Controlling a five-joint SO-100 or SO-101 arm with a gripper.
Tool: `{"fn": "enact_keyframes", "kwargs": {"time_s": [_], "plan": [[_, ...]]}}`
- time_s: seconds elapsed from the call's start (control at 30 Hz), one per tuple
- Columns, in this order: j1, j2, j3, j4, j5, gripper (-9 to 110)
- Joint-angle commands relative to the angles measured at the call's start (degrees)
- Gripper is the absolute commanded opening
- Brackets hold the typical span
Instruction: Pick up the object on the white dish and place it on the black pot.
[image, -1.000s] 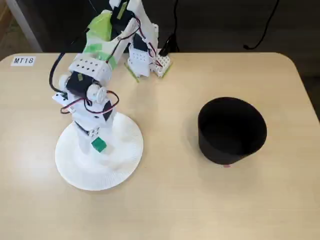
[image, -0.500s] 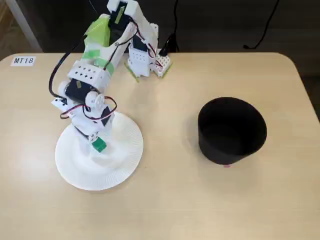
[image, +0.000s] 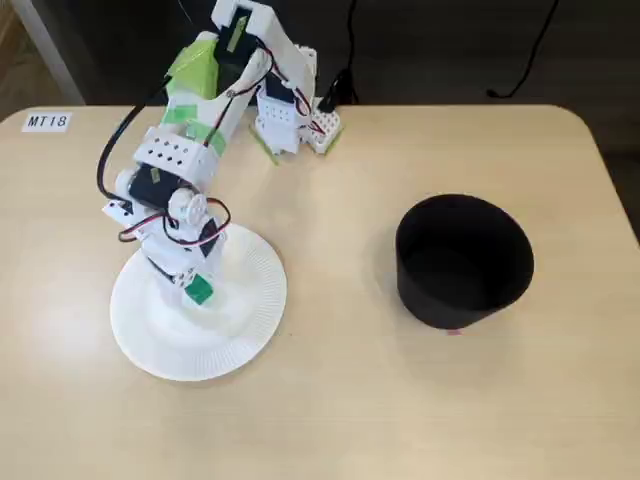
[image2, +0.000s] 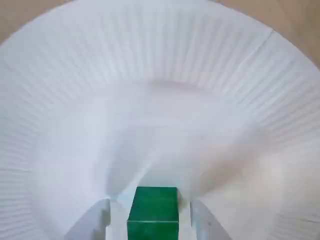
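Note:
A small green cube (image: 199, 291) lies on the white paper dish (image: 250, 335) at the left of the table in the fixed view. My gripper (image: 192, 287) is down over the dish with the cube at its tip. In the wrist view the cube (image2: 153, 212) sits between my two white fingers (image2: 101, 216), with a narrow gap on each side, so the gripper (image2: 148, 206) is open around it. The dish's ribbed rim (image2: 165, 45) fills that view. The black pot (image: 463, 262) stands upright at the right, empty as far as I can see.
The arm's base (image: 290, 120) stands at the table's back edge with cables behind it. A white label (image: 47, 121) lies at the back left corner. Bare tabletop (image: 340, 300) separates dish and pot.

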Motion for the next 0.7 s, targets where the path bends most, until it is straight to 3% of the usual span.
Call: {"fn": "enact_keyframes", "kwargs": {"time_s": [0.0, 0.23, 0.67], "plan": [[-0.5, 0.5, -2.4, -0.8, -0.4, 15], [-1.0, -0.1, -3.6, -1.6, -0.2, 2], [-3.0, 2.9, -12.9, 5.7, -1.2, 0]]}}
